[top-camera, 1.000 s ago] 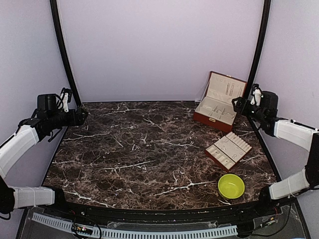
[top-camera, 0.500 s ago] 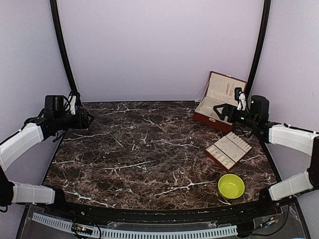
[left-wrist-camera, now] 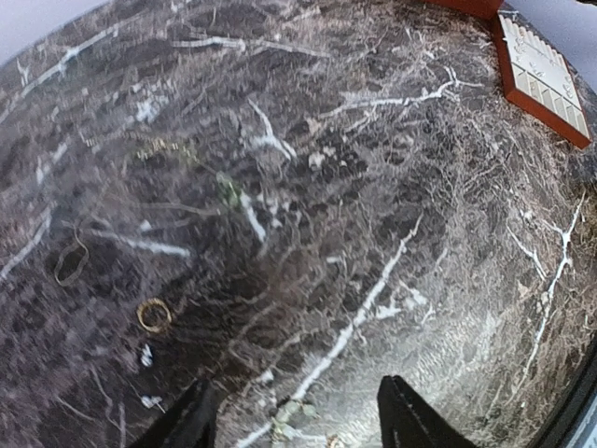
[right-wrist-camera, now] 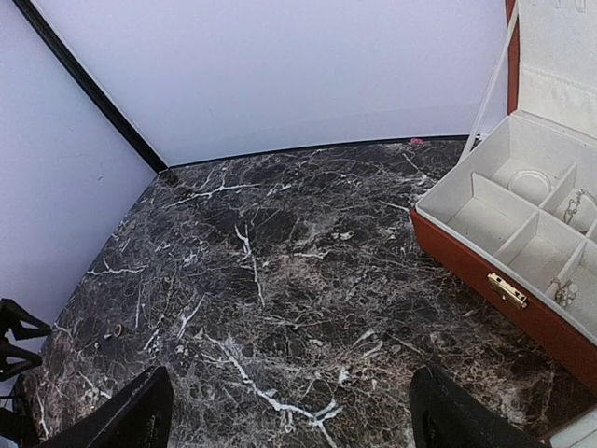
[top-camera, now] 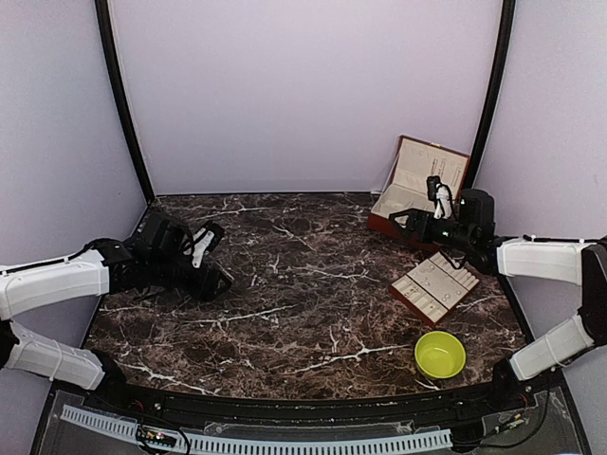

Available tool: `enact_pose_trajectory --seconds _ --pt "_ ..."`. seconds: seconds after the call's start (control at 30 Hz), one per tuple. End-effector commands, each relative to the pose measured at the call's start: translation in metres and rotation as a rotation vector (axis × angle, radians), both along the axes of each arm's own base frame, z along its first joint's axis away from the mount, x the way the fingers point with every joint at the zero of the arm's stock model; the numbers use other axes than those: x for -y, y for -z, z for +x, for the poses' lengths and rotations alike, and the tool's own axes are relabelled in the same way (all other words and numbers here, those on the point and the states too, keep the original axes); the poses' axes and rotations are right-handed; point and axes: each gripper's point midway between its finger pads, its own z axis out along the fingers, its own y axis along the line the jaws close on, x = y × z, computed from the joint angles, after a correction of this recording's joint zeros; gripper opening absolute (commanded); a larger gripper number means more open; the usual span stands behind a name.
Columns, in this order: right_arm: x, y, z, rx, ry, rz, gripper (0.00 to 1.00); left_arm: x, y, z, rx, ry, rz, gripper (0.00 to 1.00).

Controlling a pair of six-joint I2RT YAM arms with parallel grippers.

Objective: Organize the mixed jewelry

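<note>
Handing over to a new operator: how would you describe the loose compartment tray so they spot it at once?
On the right side of the marble table, the compartment tray lies between the open reddish-brown box behind it and the yellow-green bowl in front. Unlike the box, it has no lid.

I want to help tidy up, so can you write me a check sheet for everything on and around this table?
Surface: dark marble table with white veins.
Job's things: small ring, oval loop and thin chain lie loose near the left claw; other pieces sit in the box.
Clutter: open red-brown box, tray, green bowl, all on the right side.
Claws: left claw open, holding nothing; right claw open, holding nothing, near the box.
Cables: black cable on the right wrist.
Surroundings: pale walls, black poles.
</note>
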Motion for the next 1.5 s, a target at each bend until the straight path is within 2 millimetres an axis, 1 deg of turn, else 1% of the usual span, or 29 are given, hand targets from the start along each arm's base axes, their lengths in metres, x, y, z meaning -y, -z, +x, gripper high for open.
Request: enact_pose_trajectory --seconds 0.0,0.03,0.1,0.17,0.2,0.3,0.47,0.63,0.67,0.77,0.87,1.03,1.23,1.47 --pt "-0.009 -0.002 0.004 0.029 -0.028 0.047 0.89 -0.012 0.033 -0.028 -0.137 -0.028 0.074 0.57" --pt "-0.01 -0.002 0.004 0.029 -0.032 0.051 0.89 -0.018 0.038 -0.029 -0.149 -0.065 0.101 0.53" --pt "-0.011 -0.002 0.005 0.03 -0.034 0.059 0.88 -0.03 0.05 -0.036 -0.209 -0.139 0.127 0.5" --pt "-0.011 0.0 0.006 0.03 -0.031 0.064 0.89 -0.036 0.061 -0.044 -0.273 -0.193 0.131 0.47" --pt "-0.011 0.0 0.006 0.027 -0.025 0.068 0.89 -0.037 0.064 -0.047 -0.302 -0.221 0.124 0.45" --pt "-0.009 0.001 0.006 0.023 -0.013 0.076 0.89 -0.035 0.076 -0.056 -0.345 -0.251 0.122 0.44" --pt "-0.007 0.003 0.006 0.022 -0.006 0.063 0.89 -0.037 0.091 -0.062 -0.364 -0.255 0.173 0.41" --pt "-0.007 0.007 0.008 0.014 -0.001 0.048 0.88 -0.032 0.098 -0.061 -0.374 -0.232 0.179 0.37" --pt "-0.007 0.007 0.008 0.014 -0.001 0.049 0.88 -0.032 0.101 -0.06 -0.378 -0.233 0.189 0.36" --pt "-0.007 0.007 0.008 0.014 0.001 0.053 0.88 -0.033 0.105 -0.06 -0.385 -0.233 0.209 0.3" --pt "-0.006 0.009 0.008 0.011 0.005 0.05 0.88 -0.035 0.109 -0.06 -0.389 -0.236 0.225 0.29" --pt "-0.006 0.01 0.008 0.007 0.006 0.045 0.88 -0.029 0.111 -0.056 -0.384 -0.221 0.211 0.26" --pt "-0.005 0.012 0.009 0.004 0.012 0.04 0.88 -0.027 0.116 -0.053 -0.385 -0.213 0.223 0.24" --pt "-0.004 0.013 0.009 0.0 0.017 0.036 0.88 -0.028 0.119 -0.048 -0.374 -0.213 0.249 0.17"
